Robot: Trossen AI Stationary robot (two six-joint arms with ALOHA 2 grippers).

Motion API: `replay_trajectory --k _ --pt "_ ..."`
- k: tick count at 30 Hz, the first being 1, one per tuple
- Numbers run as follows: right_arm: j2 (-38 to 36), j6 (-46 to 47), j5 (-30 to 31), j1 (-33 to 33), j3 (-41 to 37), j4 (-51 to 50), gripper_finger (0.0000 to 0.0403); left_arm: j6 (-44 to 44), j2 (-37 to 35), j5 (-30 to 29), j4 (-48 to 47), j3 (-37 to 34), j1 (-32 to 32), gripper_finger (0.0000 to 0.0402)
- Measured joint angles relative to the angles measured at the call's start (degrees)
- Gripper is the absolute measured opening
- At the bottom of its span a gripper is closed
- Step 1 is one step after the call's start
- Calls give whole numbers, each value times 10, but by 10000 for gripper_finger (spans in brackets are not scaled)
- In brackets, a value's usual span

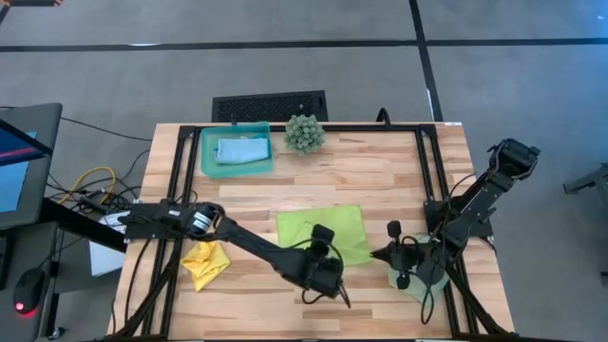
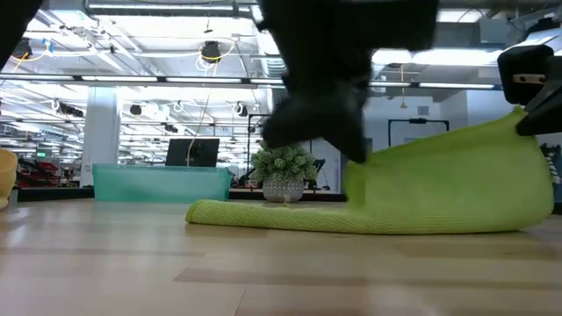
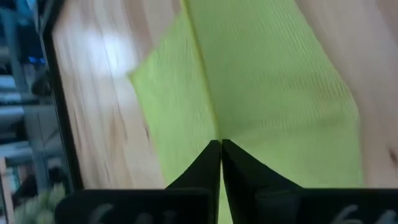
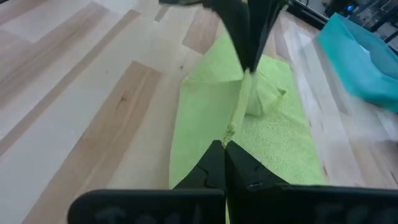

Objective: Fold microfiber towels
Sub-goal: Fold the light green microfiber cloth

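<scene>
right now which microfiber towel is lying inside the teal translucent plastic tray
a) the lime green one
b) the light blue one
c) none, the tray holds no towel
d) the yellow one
b: the high view shows the light blue microfiber towel inside the teal translucent plastic tray, while the lime green towel lies mid-table and the yellow towel sits near the table's left edge.

We find no legible txt, labels, brand marks, nos. or signs in any view; nothing to record
</scene>
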Motion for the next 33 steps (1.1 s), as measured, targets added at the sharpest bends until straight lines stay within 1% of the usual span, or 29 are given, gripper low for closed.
replay_trajectory --k 4,7,9,10,12,14,16,20,23,24,26,28,30,33 --pt "0 0 -5 1 0 9 10 -69 -1 3 -112 5 -14 0" --pt "0 0 -7 1 0 17 10 -152 -2 -22 -208 6 -22 0" --pt "0 0 -20 4 0 16 10 -207 -2 -38 -262 1 -27 0" --pt "0 0 -30 5 0 17 10 -218 -6 -49 -272 -11 -30 0" --pt "0 0 -56 8 0 22 10 -220 -22 -61 -262 -43 -34 0" --pt "1 -3 -84 9 0 38 10 -219 -48 -54 -205 -89 -34 0" --pt "1 -13 -110 7 0 54 10 -204 -83 -44 -117 -143 -30 0" --pt "1 -17 -177 -4 -2 61 11 -105 -154 -27 156 -256 -6 0" --pt "1 -4 -225 -6 -22 86 11 -52 -187 40 355 -321 23 0" --pt "1 -1 -229 -6 -30 92 11 -44 -191 67 394 -335 34 0" --pt "1 4 -229 -6 -40 97 11 -26 -191 109 435 -348 54 6" --pt "1 27 -228 -7 -51 103 11 -2 -190 125 443 -351 72 20" --pt "1 57 -228 -6 -62 108 11 17 -189 139 453 -351 90 41" --pt "1 87 -228 -6 -81 107 11 25 -188 179 449 -350 113 83"
